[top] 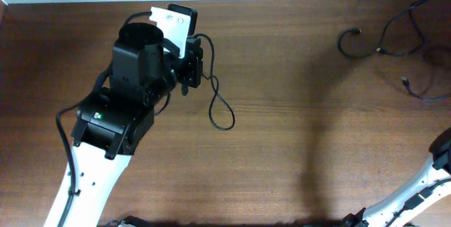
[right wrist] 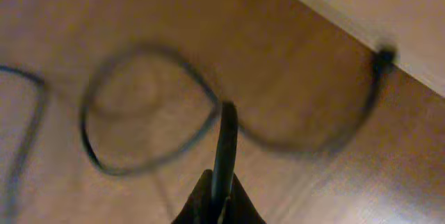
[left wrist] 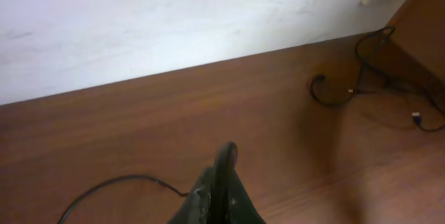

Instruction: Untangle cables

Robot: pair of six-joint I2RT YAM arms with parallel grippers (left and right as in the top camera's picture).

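One thin black cable [top: 220, 107] hangs from my left gripper [top: 189, 68] and loops onto the wooden table at the upper left. In the left wrist view the jaws [left wrist: 224, 172] are shut, and the cable [left wrist: 118, 181] runs into them from the left. More cables [top: 384, 40] lie loosely tangled at the far right; they also show in the left wrist view [left wrist: 372, 78]. My right gripper [right wrist: 224, 137] is shut. Blurred cable loops [right wrist: 142, 109] lie behind its tip, and I cannot tell whether it touches them. Its jaws are out of the overhead view.
A white wall runs along the table's far edge [left wrist: 208, 64]. The right arm's white link [top: 423, 185] enters at the bottom right corner. The table edge [right wrist: 334, 22] shows at the upper right of the right wrist view.
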